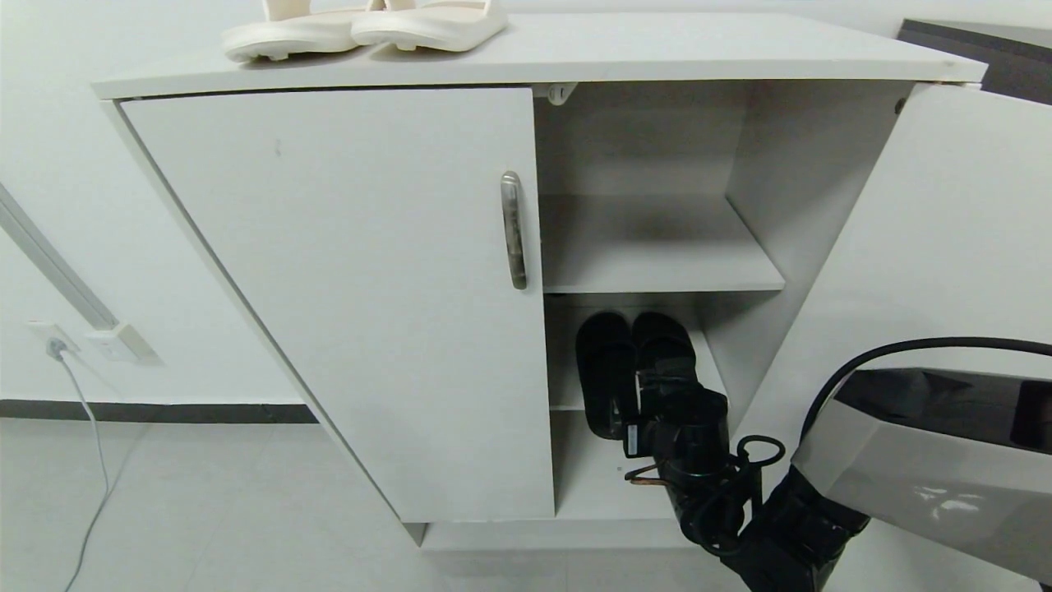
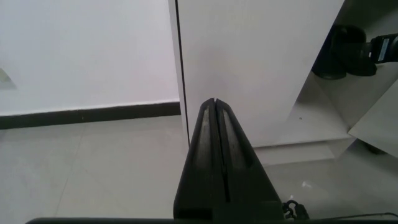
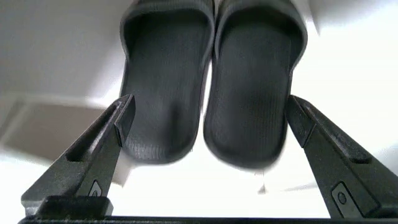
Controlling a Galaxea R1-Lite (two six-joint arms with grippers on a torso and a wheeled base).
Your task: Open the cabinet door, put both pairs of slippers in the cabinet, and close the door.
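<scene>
A pair of black slippers (image 1: 612, 362) (image 3: 211, 81) lies side by side on the lower shelf of the white cabinet (image 1: 657, 49), behind its open right door (image 1: 945, 230). My right gripper (image 1: 657, 386) (image 3: 208, 106) is just in front of their heels, open wide, with a finger on either side and no grip on them. A cream pair of slippers (image 1: 370, 29) rests on the cabinet top at the left. My left gripper (image 2: 214, 102) is shut with nothing in it, low over the floor, pointing at the closed left door (image 2: 249, 62).
The closed left door (image 1: 345, 288) carries a metal handle (image 1: 514, 230). The upper shelf (image 1: 657, 255) is bare. A wall socket with a cable (image 1: 53, 341) sits low on the left wall. Tiled floor stretches in front of the cabinet.
</scene>
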